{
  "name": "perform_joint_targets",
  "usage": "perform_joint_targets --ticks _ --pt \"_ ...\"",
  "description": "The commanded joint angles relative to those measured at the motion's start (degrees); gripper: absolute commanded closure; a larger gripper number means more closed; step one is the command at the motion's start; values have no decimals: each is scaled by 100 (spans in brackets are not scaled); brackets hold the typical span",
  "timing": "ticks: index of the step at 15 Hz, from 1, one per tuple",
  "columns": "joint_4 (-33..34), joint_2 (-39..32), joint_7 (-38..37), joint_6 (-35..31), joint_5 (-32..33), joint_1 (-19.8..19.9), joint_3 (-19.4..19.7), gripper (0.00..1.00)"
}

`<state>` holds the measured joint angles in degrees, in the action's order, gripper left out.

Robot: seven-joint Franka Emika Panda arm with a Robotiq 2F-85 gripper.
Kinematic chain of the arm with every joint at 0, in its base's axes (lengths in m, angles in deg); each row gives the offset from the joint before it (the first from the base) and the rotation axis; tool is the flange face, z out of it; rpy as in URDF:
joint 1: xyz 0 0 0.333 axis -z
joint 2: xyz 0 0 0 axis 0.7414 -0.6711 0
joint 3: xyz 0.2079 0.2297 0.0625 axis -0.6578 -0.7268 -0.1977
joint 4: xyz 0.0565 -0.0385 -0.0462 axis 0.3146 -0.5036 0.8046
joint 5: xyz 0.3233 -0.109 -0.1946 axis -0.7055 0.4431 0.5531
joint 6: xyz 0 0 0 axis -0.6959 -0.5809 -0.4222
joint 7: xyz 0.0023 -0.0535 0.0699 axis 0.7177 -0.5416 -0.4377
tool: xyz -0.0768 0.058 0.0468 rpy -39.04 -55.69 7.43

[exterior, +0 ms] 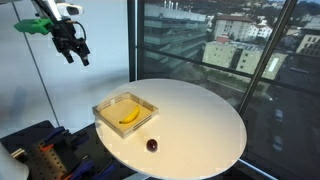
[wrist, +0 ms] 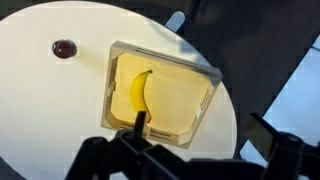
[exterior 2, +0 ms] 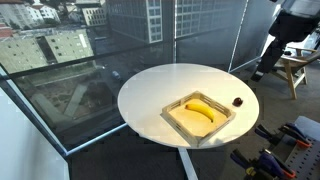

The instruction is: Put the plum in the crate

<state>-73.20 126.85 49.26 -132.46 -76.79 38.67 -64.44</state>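
The plum (exterior: 152, 145) is a small dark reddish fruit lying on the round white table (exterior: 200, 120), just outside the crate's near corner. It shows in both exterior views (exterior 2: 237, 101) and at the top left of the wrist view (wrist: 65, 48). The crate (exterior: 108, 119) is a shallow light-wood tray (exterior 2: 185, 127) (wrist: 209, 96) with a yellow banana (exterior: 130, 115) (exterior 2: 200, 110) (wrist: 140, 92) in it. My gripper (exterior: 74, 52) (exterior 2: 265, 65) (wrist: 198, 128) is open and empty, high above and off to the side of the table, well away from the plum.
Tall glass windows (exterior: 220, 50) look out on city buildings behind the table. Dark equipment with orange parts (exterior: 45, 155) sits on the floor beside the table. A wooden chair (exterior 2: 297, 65) stands near the arm. The table edge (wrist: 232, 120) lies close to the crate.
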Motion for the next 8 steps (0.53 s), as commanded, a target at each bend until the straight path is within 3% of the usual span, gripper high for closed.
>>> perform_joint_targets --ticks 1,8 --pt "45 -56 12 -23 57 20 79 0" --pt "81 -123 147 -180 -2 96 374 0"
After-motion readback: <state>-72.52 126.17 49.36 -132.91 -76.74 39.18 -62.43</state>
